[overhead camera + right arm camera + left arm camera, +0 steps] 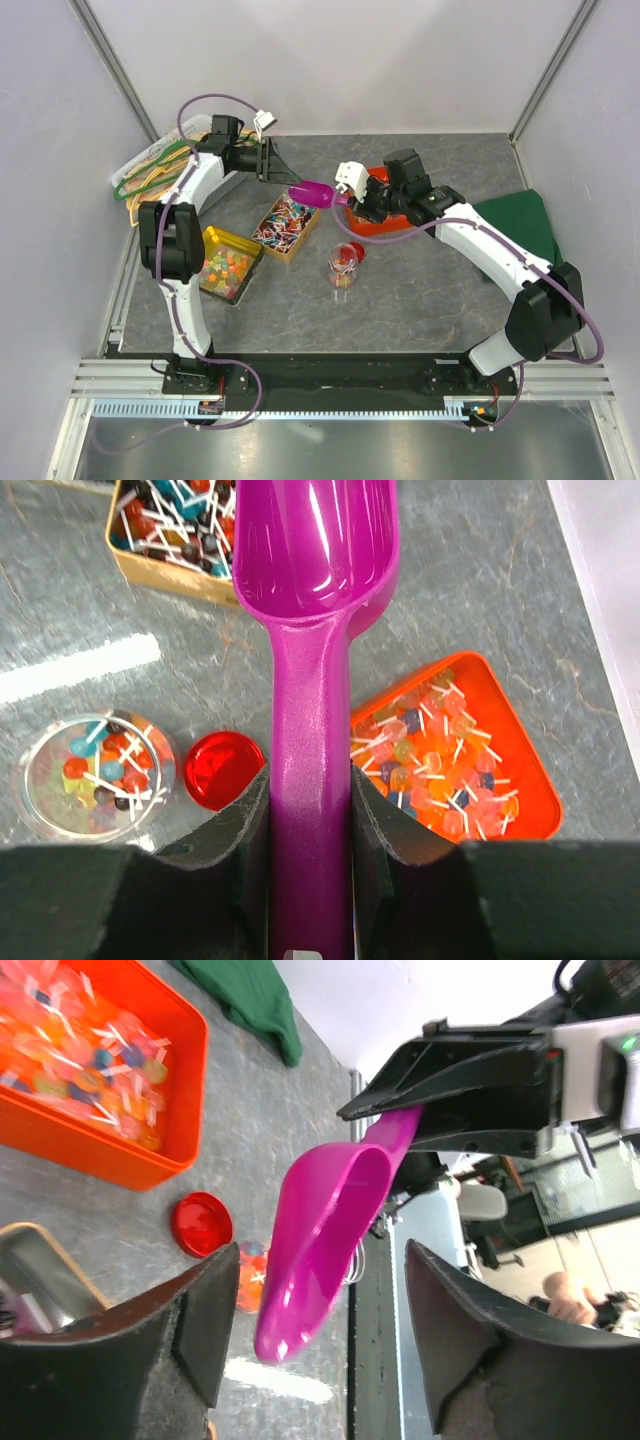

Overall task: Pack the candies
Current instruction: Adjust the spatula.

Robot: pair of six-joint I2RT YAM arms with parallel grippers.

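My right gripper (310,800) is shut on the handle of the purple scoop (312,680), whose empty bowl hangs above the far end of a gold tin (285,225) of lollipops. My left gripper (320,1340) is open, its jaws either side of the scoop's tip (330,1230) without touching it. More candies fill an orange tray (520,770), a yellow tin (228,264) of pastel balls and a clear jar (95,775). The jar's red lid (222,770) lies beside it.
A green cloth (520,225) lies at the right edge. A pile of green and yellow hangers (150,170) sits at the back left on a white tray. Enclosure walls stand close on three sides.
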